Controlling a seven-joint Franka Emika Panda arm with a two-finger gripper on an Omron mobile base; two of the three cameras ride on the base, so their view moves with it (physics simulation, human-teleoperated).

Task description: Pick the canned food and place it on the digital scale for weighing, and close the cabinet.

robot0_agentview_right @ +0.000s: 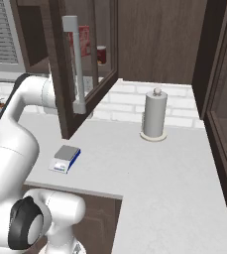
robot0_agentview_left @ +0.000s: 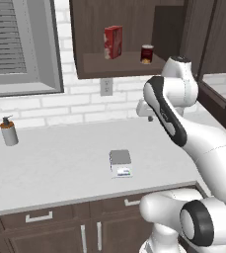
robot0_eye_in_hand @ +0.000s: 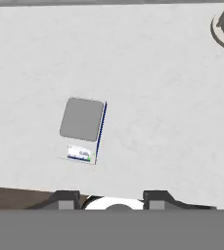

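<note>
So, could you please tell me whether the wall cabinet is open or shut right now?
Open. The cabinet shows its shelf with the canned food and red box, and its door stands swung outward.

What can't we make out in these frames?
- Scale display: too small and blurred to read in the hand view.
- Can label: too small in the left base view; in the right base view the open cabinet door partly covers it.
- Gripper: fingertips cut off at the hand view's bottom.
- Soap dispenser: detail too small.
</note>
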